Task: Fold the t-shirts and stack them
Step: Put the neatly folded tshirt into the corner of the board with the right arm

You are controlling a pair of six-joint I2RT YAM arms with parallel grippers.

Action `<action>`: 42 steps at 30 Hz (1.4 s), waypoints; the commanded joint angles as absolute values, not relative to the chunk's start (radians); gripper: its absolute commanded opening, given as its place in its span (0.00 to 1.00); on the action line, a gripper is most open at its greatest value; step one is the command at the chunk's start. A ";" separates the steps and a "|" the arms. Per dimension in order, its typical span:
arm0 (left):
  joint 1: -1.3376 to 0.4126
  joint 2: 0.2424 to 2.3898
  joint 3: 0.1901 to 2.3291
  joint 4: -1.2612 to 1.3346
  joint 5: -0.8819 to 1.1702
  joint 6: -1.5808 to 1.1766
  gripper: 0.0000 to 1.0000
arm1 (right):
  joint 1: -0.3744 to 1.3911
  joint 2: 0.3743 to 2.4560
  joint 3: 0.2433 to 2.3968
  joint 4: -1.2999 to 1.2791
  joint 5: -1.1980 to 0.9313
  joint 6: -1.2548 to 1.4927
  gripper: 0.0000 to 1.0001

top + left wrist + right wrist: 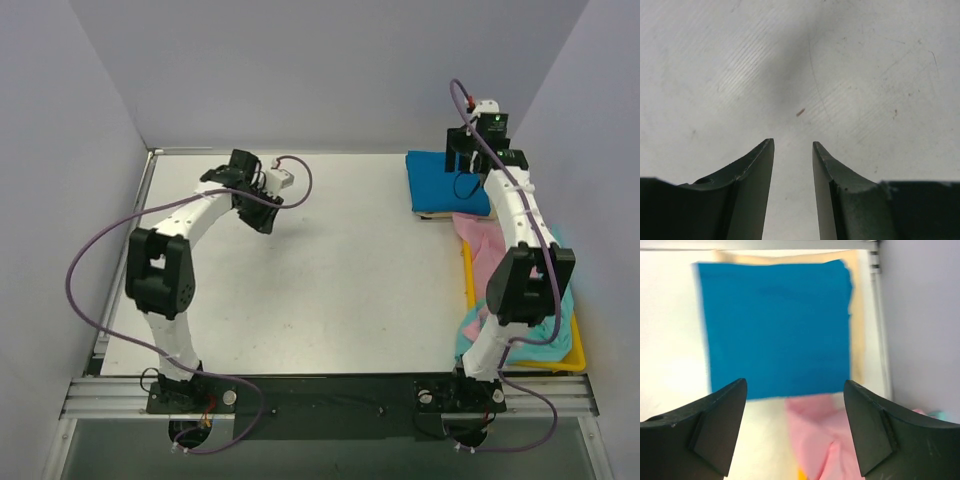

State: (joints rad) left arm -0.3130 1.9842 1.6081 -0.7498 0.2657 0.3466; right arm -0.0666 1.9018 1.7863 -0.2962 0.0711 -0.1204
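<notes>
Under the blue t-shirt (775,325) you see only a rim of beige t-shirt (856,315); the right arm (510,205) partly masks the teal t-shirt (562,310).

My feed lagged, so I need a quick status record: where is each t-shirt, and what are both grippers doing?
stack: blue t-shirt lies folded flat on beige t-shirt, far right corner of the table
pink t-shirt: unfolded, trailing from the yellow tray onto the table
teal t-shirt: crumpled in the tray, partly hidden by the right arm
left gripper: open, empty, over bare table
right gripper: open, empty, above the blue t-shirt
</notes>
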 commanded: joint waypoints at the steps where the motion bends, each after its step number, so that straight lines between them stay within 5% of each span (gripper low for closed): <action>1: -0.220 1.726 1.496 -0.785 0.271 0.396 0.48 | -0.037 1.602 1.458 -0.102 -0.127 -0.023 0.77; 4: -0.164 1.547 1.320 -0.706 0.296 0.445 0.50 | -0.006 1.447 1.255 -0.009 -0.176 0.000 0.88; 16: -0.100 1.131 0.763 -0.307 0.055 0.042 0.52 | 0.028 0.787 0.359 0.339 -0.183 0.153 0.89; 25: -0.094 0.907 0.526 -0.178 -0.069 -0.038 0.52 | 0.041 0.637 0.219 0.298 -0.054 0.204 0.88; 42: -0.057 0.833 0.456 -0.072 -0.057 -0.029 0.52 | 0.113 0.558 0.184 0.268 0.030 0.160 0.88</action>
State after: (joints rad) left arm -0.0624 0.8497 0.4553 -0.1352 -0.0513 -0.0162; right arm 0.0982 0.5758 0.1883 0.2497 -0.0250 0.1738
